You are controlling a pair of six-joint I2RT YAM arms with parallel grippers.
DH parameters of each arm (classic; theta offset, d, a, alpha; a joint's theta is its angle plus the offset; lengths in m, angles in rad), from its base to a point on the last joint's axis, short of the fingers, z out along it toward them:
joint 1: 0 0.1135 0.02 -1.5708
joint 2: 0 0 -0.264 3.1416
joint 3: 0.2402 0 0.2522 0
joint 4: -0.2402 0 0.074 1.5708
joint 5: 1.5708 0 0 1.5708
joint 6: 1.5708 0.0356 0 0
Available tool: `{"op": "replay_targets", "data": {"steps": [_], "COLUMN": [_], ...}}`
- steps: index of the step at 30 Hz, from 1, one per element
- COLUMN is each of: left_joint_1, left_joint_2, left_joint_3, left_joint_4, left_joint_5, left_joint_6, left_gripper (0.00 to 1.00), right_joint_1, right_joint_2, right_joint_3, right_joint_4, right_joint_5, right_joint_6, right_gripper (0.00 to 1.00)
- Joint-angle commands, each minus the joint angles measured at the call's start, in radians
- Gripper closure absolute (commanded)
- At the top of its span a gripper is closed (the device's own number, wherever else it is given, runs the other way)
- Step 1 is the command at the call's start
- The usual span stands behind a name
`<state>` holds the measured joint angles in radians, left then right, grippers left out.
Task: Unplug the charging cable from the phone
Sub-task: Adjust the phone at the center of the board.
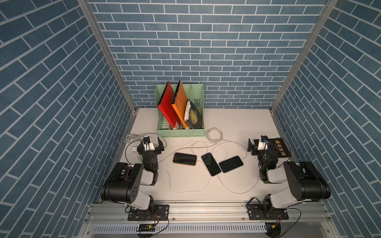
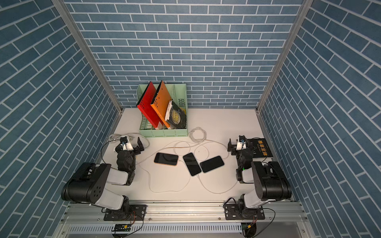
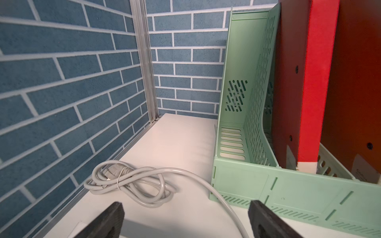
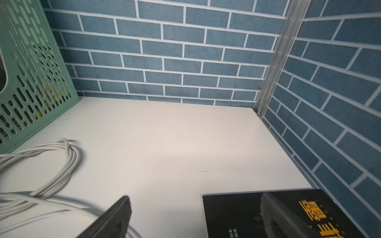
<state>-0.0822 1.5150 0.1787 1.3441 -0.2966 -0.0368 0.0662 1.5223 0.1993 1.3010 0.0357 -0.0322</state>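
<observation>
The white bench (image 1: 237,121) spreads between my two arms, with a green file rack (image 1: 181,133) at its back. My left end effector (image 1: 151,142) and right end effector (image 1: 259,143) both stand spread wide and empty, aimed at the back wall, the right one partly over a black book (image 1: 283,149). Three phones lie flat between them, back toward my bases. The orange-edged phone (image 1: 185,159) lies crosswise, closer to my left. The middle phone (image 1: 211,164) and right phone (image 1: 231,164) lie angled, closer to my right. A white charging cable (image 1: 237,192) loops to the middle phone's near end, I judge; its plug is too small to confirm.
</observation>
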Motion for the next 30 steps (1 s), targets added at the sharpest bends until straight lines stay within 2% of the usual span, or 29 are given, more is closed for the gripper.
{"op": "replay_targets", "data": {"steps": [1, 27, 30], "left_joint_1": [0.007, 0.007, 0.007], "left_joint_2": [-0.001, -0.003, -0.042], "left_joint_3": [0.006, 0.006, 0.025], "left_joint_4": [-0.006, -0.008, -0.062], "left_joint_5": [0.005, 0.005, -0.028], "left_joint_6": [0.005, 0.004, -0.009], "left_gripper": [0.0, 0.0, 0.0], "right_joint_1": [-0.005, -0.006, -0.006], "right_joint_2": [0.005, 0.004, -0.009], "right_joint_3": [0.012, 0.013, 0.026], "right_joint_4": [-0.007, -0.009, -0.045], "right_joint_5": [-0.01, -0.007, 0.006], "right_joint_6": [-0.025, -0.02, -0.017], "right_gripper": [0.0, 0.01, 0.01]}}
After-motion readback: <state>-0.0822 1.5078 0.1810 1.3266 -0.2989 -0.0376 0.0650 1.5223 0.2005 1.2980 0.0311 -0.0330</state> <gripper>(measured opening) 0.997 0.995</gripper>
